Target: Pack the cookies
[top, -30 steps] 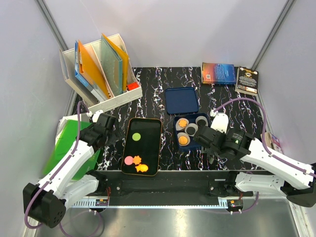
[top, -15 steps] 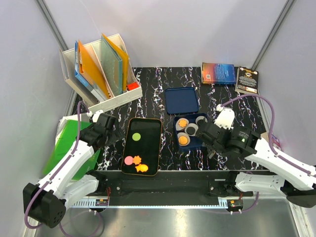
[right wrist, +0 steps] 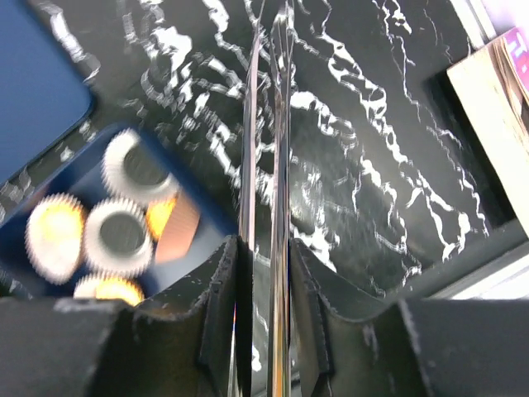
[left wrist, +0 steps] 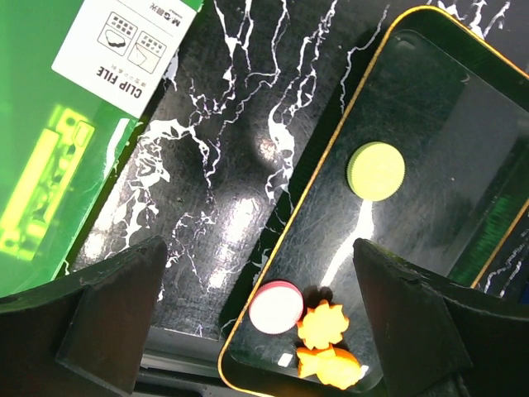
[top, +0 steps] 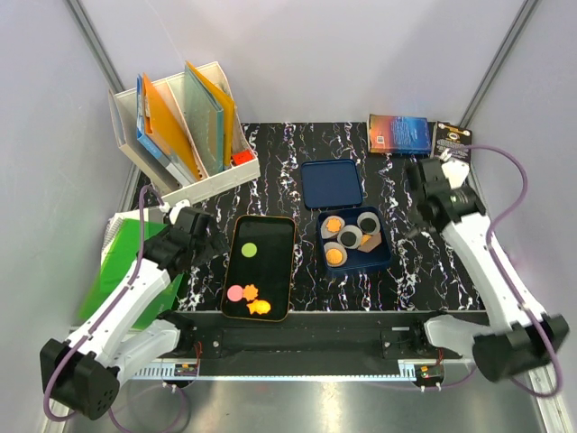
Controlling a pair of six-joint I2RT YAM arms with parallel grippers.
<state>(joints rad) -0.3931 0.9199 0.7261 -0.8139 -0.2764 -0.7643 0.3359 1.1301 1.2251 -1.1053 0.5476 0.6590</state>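
Since the earlier frames the right arm (top: 482, 262) has left the near side of the box (top: 386, 260). It now stands along the right edge of the table (top: 279, 162), with its wrist close to the books (top: 399, 133). The left arm (top: 135, 289), tray (top: 290, 262), box and cookies (top: 251, 291) lie as before.

Bare table runs from the box to the right edge. A narrow strip of table separates tray and box. The lid (top: 331, 183) lies just beyond the box, apart from it. A rack (top: 180, 126) fills the far left corner. A folder (top: 122, 262) lies at the left edge.

Four cookies lie on the tray:
- The green cookie (left wrist: 376, 170) is in the far half.
- The pink cookie (left wrist: 276, 305) and two orange cookies are clustered at the near end, the orange pair touching.

In the box, two orange cookies sit in liners (top: 368, 219) and a third leans tilted against a liner.

The left gripper (left wrist: 258, 248) is spread wide and holds nothing. It hangs over the tray's left rim, with the near cluster just beside it. The right gripper (right wrist: 266, 33) has its fingers partly closed with nothing between them. It is over bare table to the right of the box, well apart from the cookies.

The left arm reaches forward from its base, wrist turned toward the tray. The right arm extends from its base toward the far right.
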